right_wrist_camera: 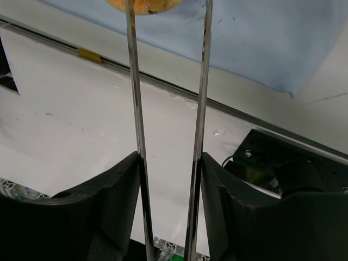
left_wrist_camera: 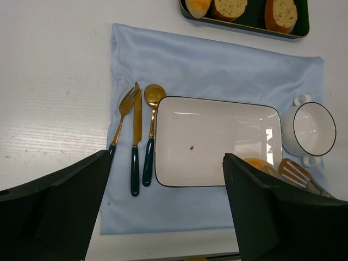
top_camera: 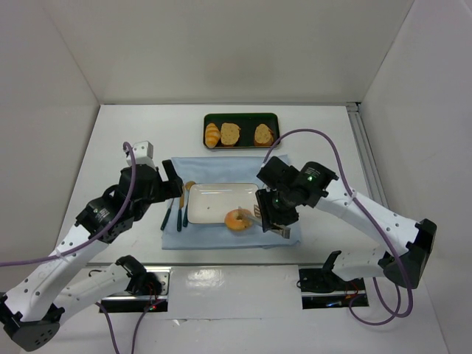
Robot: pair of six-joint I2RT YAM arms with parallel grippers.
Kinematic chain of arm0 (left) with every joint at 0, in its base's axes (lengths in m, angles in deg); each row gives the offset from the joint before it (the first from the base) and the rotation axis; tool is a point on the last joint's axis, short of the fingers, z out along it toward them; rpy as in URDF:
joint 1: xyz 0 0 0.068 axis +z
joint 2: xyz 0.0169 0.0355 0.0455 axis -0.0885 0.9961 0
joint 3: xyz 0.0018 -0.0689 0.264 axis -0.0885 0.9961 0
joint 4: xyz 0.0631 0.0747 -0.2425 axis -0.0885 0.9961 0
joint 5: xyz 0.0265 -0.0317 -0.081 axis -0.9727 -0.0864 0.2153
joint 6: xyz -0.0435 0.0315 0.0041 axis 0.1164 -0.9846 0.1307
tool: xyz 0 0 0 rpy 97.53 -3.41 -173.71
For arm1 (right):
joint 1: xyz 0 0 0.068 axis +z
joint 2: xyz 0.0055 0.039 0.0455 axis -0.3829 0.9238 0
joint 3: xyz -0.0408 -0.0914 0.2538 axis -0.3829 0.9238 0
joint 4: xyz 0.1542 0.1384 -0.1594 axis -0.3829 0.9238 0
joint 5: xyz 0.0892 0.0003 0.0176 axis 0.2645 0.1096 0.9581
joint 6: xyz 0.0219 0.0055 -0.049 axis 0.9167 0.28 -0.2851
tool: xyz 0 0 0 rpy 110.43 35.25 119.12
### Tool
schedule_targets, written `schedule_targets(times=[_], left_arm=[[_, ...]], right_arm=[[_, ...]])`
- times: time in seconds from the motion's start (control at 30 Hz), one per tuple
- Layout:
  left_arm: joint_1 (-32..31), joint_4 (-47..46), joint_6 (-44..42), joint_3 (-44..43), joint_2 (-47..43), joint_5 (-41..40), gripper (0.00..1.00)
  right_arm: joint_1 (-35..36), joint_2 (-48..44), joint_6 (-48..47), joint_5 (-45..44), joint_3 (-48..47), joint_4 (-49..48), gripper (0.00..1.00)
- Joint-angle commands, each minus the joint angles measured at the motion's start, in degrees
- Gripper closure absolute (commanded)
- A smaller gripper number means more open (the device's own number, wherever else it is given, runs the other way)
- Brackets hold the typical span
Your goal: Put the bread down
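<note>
The bread, a golden-orange bagel (top_camera: 237,220), is at the near right corner of the white rectangular plate (top_camera: 214,200). It sits under one tip of metal tongs (top_camera: 259,219). My right gripper (top_camera: 274,215) holds the tongs' two arms (right_wrist_camera: 136,109). The bagel shows at the top edge of the right wrist view (right_wrist_camera: 144,5). In the left wrist view it (left_wrist_camera: 256,164) is partly hidden behind a finger. My left gripper (top_camera: 174,189) is open and empty, over the cutlery left of the plate (left_wrist_camera: 212,136).
A blue cloth (top_camera: 173,237) lies under the plate. A gold fork, knife (left_wrist_camera: 136,136) and spoon lie left of it. A white cup (left_wrist_camera: 314,129) stands to its right. A dark tray (top_camera: 240,118) at the back holds a yellow roll and two bread slices.
</note>
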Motion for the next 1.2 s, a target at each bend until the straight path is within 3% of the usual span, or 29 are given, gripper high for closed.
schedule_targets(times=[0.0,0.47,0.67,0.77,1.0,1.17], left_arm=[[-0.2,-0.6,1.3,0.4,-0.9,0.4,0.03],[-0.2,-0.6,1.8,0.4,-0.4,1.0,0.03],[-0.2,-0.6,1.8,1.0,-0.9,1.0,0.03],[-0.2,-0.6,1.8,1.0,-0.9,1.0,0.03],[-0.2,-0.6,1.8,1.5,-0.9,1.5,0.03],[-0.2,-0.6,1.3,1.5,-0.9,1.5,0.03]], right_arm=[[0.5,-1.4,1.0,-1.7,-0.5,-3.1,0.47],[0.5,6.5,-1.7,-13.2,-17.2,-3.1,0.47],[-0.3,10.1,-1.8,-22.9,-19.3,-2.5,0.47],[-5.2,9.2,-2.5,-27.0,-17.6,-6.5,0.47],[-25.2,7.3,-9.9,-27.6,-12.6,-15.5,0.47],[-38.2,7.3,-16.1,-22.3,-5.5,-22.5,0.48]])
